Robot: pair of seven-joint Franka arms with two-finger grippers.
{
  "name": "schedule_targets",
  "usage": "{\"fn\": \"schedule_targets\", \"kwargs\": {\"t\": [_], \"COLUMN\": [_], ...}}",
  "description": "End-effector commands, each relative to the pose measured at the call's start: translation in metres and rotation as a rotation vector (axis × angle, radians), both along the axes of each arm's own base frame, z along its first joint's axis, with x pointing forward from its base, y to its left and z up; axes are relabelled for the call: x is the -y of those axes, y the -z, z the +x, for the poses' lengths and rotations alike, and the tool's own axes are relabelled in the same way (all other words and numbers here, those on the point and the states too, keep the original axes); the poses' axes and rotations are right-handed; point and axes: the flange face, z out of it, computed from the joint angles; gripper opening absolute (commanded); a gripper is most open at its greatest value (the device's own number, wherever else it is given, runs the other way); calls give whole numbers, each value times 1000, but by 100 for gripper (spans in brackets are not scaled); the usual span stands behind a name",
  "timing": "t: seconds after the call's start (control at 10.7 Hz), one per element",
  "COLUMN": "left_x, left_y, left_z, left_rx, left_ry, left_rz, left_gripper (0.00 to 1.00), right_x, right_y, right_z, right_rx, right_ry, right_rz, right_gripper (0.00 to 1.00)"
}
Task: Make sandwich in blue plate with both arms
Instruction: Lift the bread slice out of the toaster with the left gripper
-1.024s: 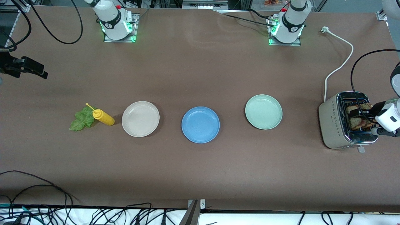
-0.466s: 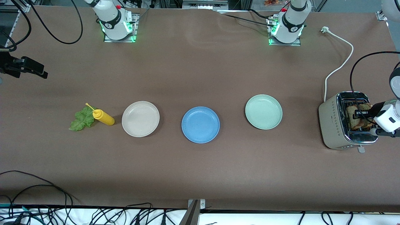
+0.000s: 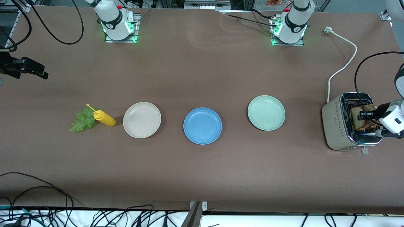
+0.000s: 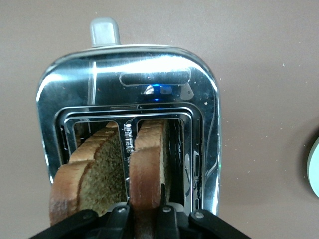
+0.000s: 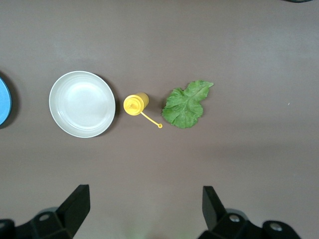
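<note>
Two brown bread slices stand in a silver toaster at the left arm's end of the table. My left gripper is over the toaster, shut on one bread slice and holding it in its slot. The other slice stands beside it. The blue plate is empty at mid-table; its edge shows in the right wrist view. A green lettuce leaf lies at the right arm's end, also in the right wrist view. My right gripper is open and empty, high over the table near the lettuce.
A yellow squeeze bottle lies beside the lettuce. A beige plate sits between the bottle and the blue plate. A pale green plate sits between the blue plate and the toaster. The toaster's white cord runs toward the left arm's base.
The left gripper has closed on one slice. The right arm has not moved.
</note>
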Motion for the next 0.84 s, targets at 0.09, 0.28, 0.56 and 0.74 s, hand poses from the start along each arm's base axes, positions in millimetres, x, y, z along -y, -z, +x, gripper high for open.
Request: {"fn": "schedule_targets", "kwargs": {"t": [0.09,0.28,0.56,0.74], "left_x": [6,8,16,24], "left_y": [-40,-59,-92,-120], "left_z": [3,7,7,2], "left_rx": [55,90,143,188], "left_ry": [9,19,33,46], "left_rz": [20,33,38,39], "left_gripper": [0,0,0,0], "right_x": [-3,-7,-6,-7], "right_y": [-9,-6,-4,1], "right_z": [0,3,8,10], "right_rx": [13,17,33,27], "right_ry": [-10,-16,-15,-17], "right_rz": [-1,-1,1,0], "right_gripper": [100,100,100,100]}}
